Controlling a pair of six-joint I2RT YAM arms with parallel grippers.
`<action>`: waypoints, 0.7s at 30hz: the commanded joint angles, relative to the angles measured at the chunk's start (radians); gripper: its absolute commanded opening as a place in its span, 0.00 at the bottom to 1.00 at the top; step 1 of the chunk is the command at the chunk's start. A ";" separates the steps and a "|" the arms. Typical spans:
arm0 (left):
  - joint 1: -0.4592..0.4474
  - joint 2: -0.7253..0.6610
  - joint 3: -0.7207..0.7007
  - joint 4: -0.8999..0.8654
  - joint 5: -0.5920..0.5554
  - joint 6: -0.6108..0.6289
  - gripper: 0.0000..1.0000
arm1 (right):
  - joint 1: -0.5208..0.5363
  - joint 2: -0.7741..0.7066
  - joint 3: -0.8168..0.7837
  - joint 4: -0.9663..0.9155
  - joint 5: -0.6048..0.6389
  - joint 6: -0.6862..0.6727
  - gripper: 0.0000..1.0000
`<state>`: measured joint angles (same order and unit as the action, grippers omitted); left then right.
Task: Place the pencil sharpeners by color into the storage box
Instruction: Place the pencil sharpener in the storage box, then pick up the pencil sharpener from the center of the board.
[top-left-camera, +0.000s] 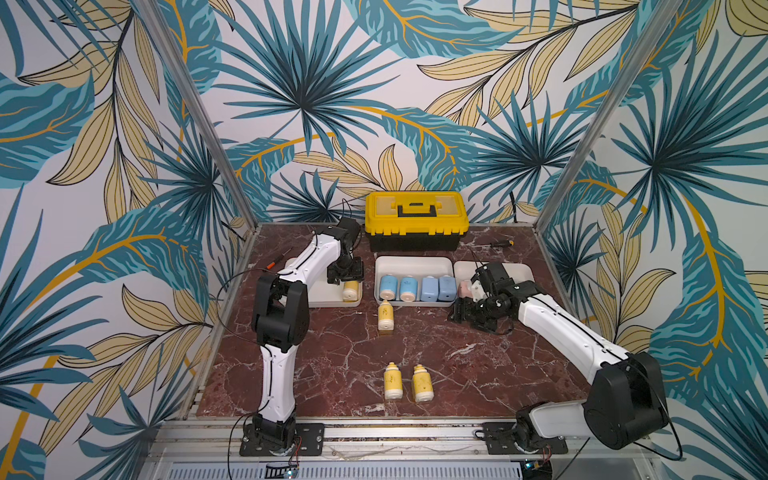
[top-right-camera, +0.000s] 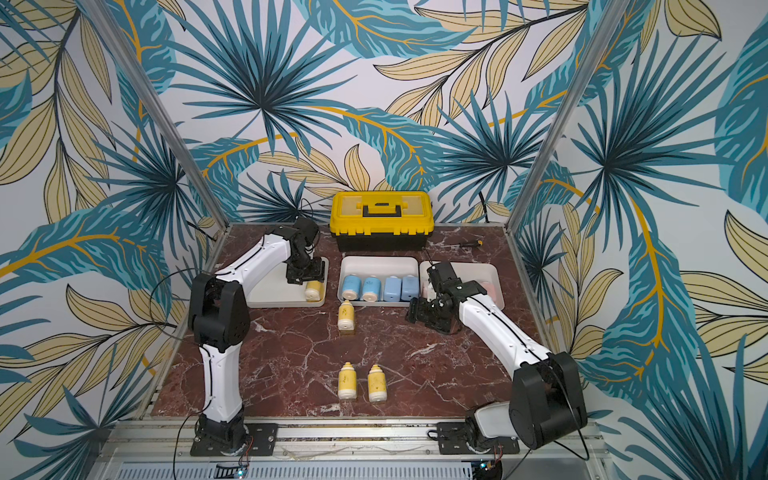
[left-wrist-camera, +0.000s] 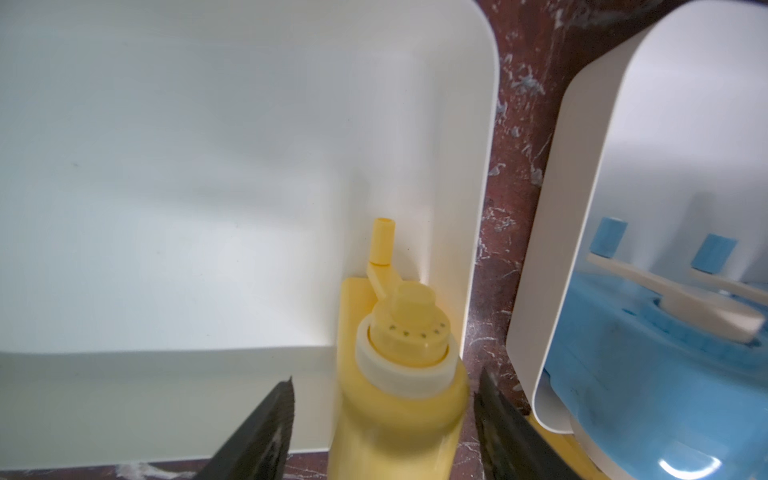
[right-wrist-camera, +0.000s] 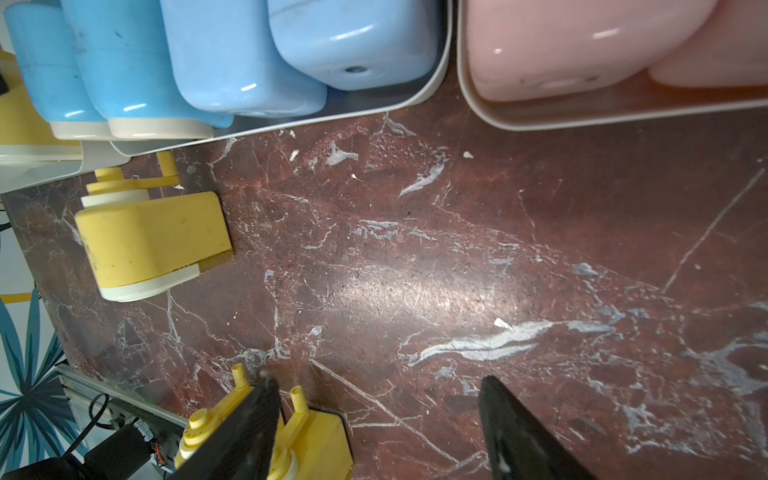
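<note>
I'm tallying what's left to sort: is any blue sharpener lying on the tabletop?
No: all four blue sharpeners sit in the middle tray, and only yellow ones lie on the marble.

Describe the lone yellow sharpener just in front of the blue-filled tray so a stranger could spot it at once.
Start at the yellow-and-black toolbox at the back of the table; in front of it sits the middle tray with four blue sharpeners. Just before that tray, on marble, lies the yellow sharpener, alone, unlike the yellow pair farther forward and the yellow one inside the left tray.
</note>
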<state>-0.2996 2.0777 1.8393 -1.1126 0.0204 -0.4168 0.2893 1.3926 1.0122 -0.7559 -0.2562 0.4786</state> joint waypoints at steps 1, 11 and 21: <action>0.004 -0.109 -0.002 0.003 -0.067 -0.025 0.72 | -0.001 -0.016 -0.023 0.003 -0.007 0.005 0.77; -0.004 -0.325 -0.092 0.003 -0.040 -0.089 0.73 | -0.001 -0.058 -0.014 -0.028 0.021 -0.005 0.78; -0.252 -0.433 -0.221 0.004 -0.047 -0.196 0.77 | -0.001 -0.062 -0.023 -0.041 0.037 0.006 0.78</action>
<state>-0.4835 1.6634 1.6390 -1.1084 -0.0185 -0.5598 0.2893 1.3472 1.0111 -0.7689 -0.2325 0.4786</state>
